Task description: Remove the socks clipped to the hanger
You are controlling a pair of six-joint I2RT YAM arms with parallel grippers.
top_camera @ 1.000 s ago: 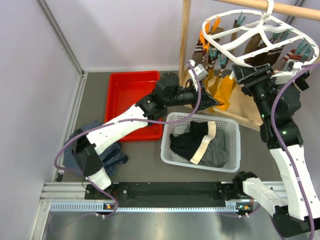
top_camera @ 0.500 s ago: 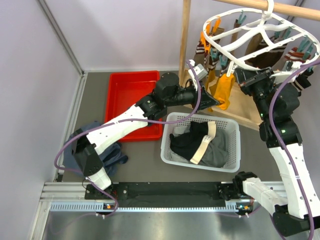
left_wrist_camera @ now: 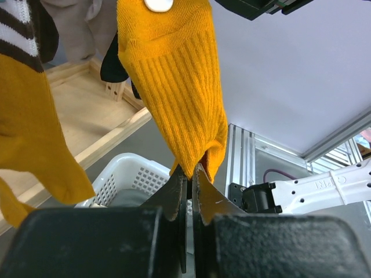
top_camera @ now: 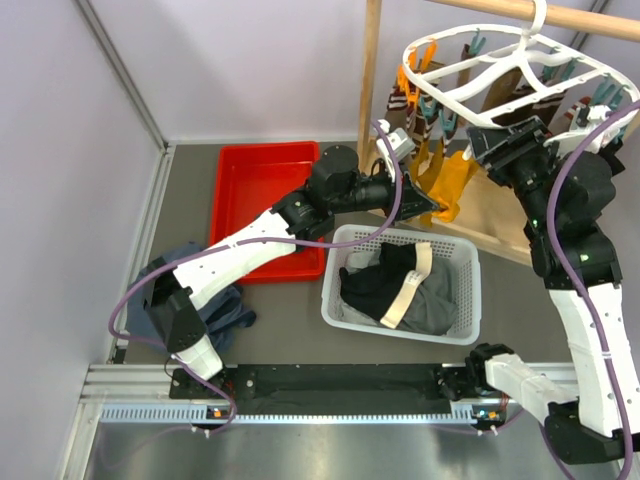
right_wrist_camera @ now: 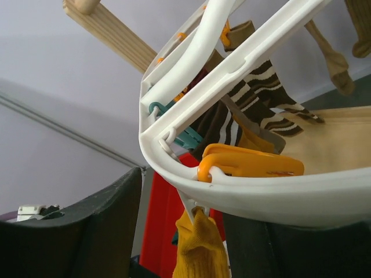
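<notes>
Now the right arm sits a touch higher than a moment ago, and the white hanger has rocked with it: its rim on the left of the overhead frame has dipped and shifted slightly. The left arm has not moved.

The left gripper is nearly closed, pinching the cuff of the mustard sock, which hangs straight down from the hanger's rim on a white clip. The right gripper is spread wide in its wrist view, with the rim running across the gap between the two dark fingers. I cannot tell whether either finger actually touches the plastic. An orange clip lies on the rim just above that gap, and brown-white striped socks dangle behind it.

The hanger hangs by its hook from the wooden rack in the upper right of the overhead frame, with the other socks clipped round its rim.

The white basket, below the mustard sock at centre frame, holds black and grey clothes with a beige band draped over them. The red tray lies just left of the basket. A blue-grey garment is heaped at lower left.
</notes>
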